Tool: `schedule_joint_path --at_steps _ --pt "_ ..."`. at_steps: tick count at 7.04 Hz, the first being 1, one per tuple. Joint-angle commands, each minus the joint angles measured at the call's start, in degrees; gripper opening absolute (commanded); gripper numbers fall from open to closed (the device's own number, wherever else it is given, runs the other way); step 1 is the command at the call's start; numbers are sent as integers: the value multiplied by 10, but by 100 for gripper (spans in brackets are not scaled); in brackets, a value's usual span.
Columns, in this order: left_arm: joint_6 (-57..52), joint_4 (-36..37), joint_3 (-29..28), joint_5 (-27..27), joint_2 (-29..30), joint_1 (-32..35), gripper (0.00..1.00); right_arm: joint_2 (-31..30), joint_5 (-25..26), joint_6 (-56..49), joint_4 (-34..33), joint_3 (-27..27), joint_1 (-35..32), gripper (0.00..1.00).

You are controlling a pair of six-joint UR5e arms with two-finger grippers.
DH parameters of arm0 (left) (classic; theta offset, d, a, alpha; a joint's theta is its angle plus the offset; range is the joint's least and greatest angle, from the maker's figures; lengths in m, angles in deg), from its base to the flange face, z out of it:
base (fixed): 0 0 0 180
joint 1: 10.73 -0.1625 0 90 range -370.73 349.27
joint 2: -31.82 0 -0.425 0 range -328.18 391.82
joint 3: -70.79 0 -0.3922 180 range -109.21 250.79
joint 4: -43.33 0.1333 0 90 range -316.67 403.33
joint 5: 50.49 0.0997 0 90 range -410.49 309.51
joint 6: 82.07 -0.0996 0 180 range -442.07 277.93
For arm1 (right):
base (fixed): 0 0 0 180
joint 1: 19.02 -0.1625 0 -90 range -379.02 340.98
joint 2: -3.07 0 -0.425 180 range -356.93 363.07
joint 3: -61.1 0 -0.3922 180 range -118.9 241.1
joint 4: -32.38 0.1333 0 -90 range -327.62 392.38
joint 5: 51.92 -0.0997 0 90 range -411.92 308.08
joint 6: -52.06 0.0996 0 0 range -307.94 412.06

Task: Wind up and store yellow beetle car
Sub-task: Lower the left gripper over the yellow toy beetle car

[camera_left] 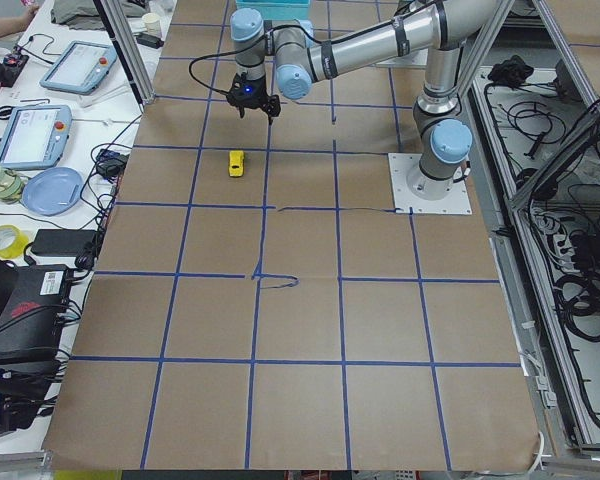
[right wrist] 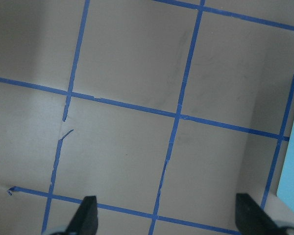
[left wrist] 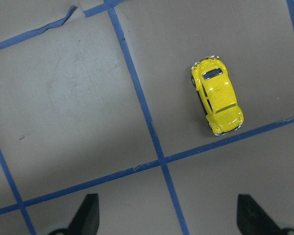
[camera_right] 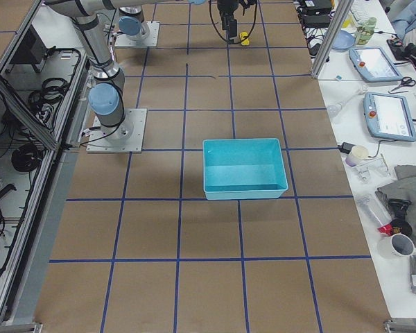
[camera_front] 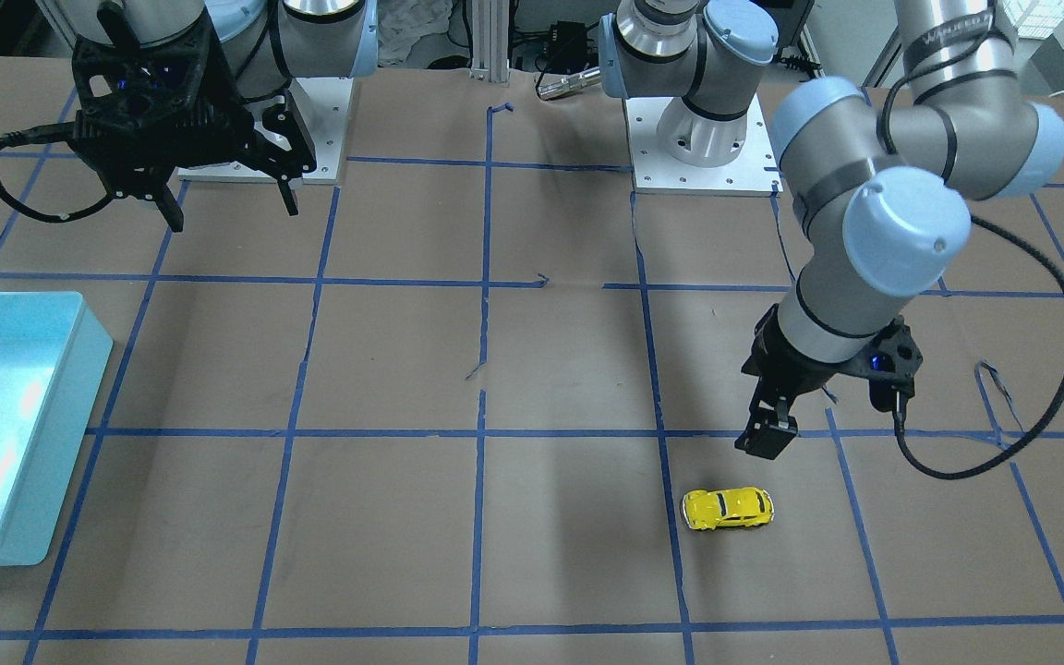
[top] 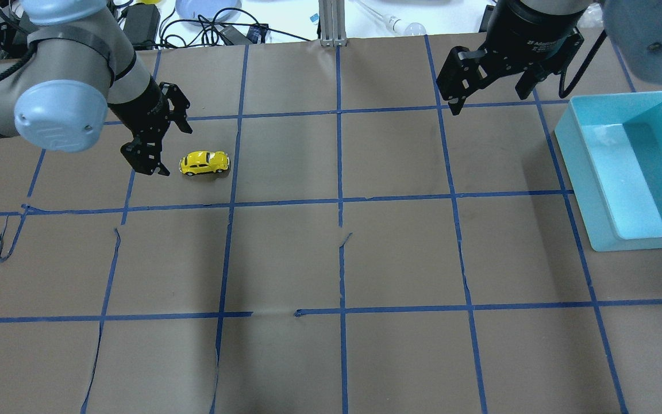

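Note:
The yellow beetle car (top: 204, 163) stands on its wheels on the brown paper table, on my left side; it also shows in the front view (camera_front: 727, 508) and the left wrist view (left wrist: 217, 100). My left gripper (top: 161, 138) hovers just beside the car, on its outer side, open and empty. In the left wrist view the gripper (left wrist: 169, 215) has both fingertips spread wide, and the car lies ahead and to the right of them. My right gripper (top: 489, 92) is open and empty, raised near the far edge by the bin; it also shows in the front view (camera_front: 232, 211).
A teal bin (top: 595, 190) stands open on my right side, also in the front view (camera_front: 79, 369) and the right side view (camera_right: 243, 187). Blue tape lines grid the brown paper. Some tape ends are torn and lifted (top: 3, 241).

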Motion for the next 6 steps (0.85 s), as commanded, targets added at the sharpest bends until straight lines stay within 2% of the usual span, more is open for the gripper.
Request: schedule_joint_path --at_steps 1,2,4,6 --pt "15 80 -8 -7 73 -2 100 0 2 0 0 0 0 100" --pt "28 111 -14 -40 97 -5 100 0 1 0 0 0 0 100" --pt "34 112 -16 -37 128 -7 100 0 2 0 0 0 0 100" --pt "48 111 -19 -36 136 -18 100 0 -1 0 0 0 0 100"
